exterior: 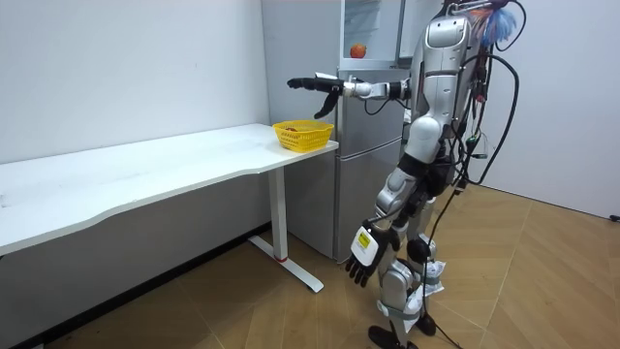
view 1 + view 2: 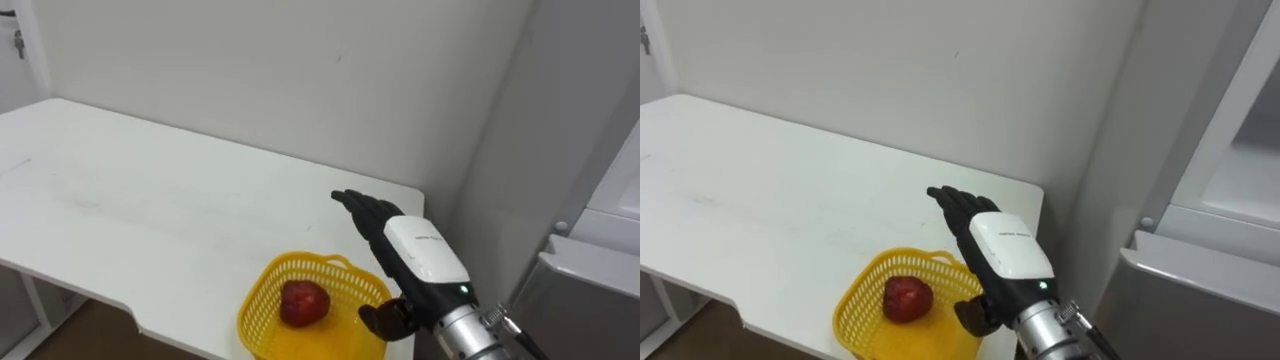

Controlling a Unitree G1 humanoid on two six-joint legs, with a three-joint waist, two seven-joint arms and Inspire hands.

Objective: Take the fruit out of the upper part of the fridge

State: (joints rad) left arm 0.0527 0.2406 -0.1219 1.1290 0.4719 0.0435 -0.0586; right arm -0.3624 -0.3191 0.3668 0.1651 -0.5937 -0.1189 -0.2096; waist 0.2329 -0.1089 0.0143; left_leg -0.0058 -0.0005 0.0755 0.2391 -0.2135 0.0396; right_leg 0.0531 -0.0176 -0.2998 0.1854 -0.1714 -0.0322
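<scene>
Room view is showing the robot standing beside the fridge, which is sitting just past the yellow basket. White surface is carrying the basket at its fridge-side end, likely to keep the carry short. Right hand is hovering over the basket's rim, fingers straight and apart, gripping nothing, so I'm judging the drop-off done. Left hand is hanging idle well below the basket, fingers relaxed. Red apple is lying inside the basket. A second fruit is sitting in the open upper compartment, above basket level.

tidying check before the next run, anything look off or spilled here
Nothing stands out. The apple lies in the upright basket on the table, nothing spilled; the right hand hovers open above it.
</scene>
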